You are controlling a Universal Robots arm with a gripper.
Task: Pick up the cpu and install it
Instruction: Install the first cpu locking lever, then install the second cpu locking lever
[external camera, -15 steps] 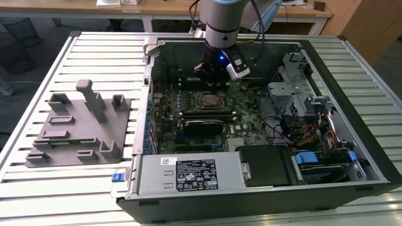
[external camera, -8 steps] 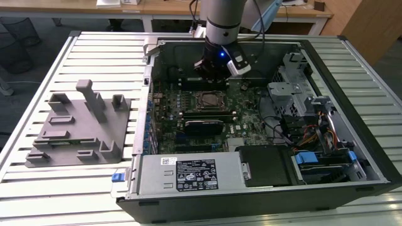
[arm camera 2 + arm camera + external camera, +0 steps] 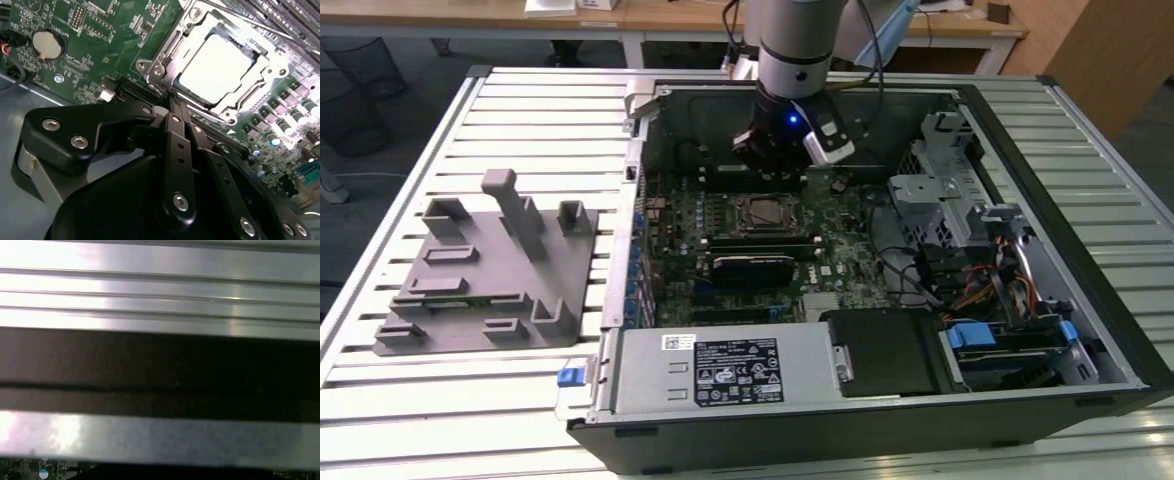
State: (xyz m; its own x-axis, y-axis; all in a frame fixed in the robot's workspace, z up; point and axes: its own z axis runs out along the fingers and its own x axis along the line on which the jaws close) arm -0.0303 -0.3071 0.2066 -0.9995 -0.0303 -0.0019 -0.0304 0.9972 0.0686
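**A:** So where do we see the cpu [image 3: 216,68]? In the second wrist view it's a blown-out white square sitting in the socket frame [image 3: 159,64] on the motherboard [image 3: 100,40]. The glare wipes out its surface, so we can't make out any detail on top. In the exterior view the socket is just a small square thing in the middle of the board, too small for us to pick out the chip.

**B:** Same here. And the gripper [image 3: 172,96]? We see the black linkage arms converging to what looks like one thin point just beside the socket's corner, so the fingers look closed together with nothing between them. The tips are cut close against the frame edge though, so we can't tell whether they touch it.

**A:** In the exterior view the gripper [image 3: 771,170] hangs inside the open computer case [image 3: 1067,250], above the board and near the socket, but the fingers are lost against the dark.

**B:** Counts: one arm, one case, one grey plastic tray [image 3: 480,270] on the slatted table [image 3: 400,400], at the exterior view's left, well apart from the case. One round coin battery [image 3: 45,43] on the board.

**A:** The first wrist view gives us blurry metal bands, a dark strip, and a sliver of green board cut off at the edge.
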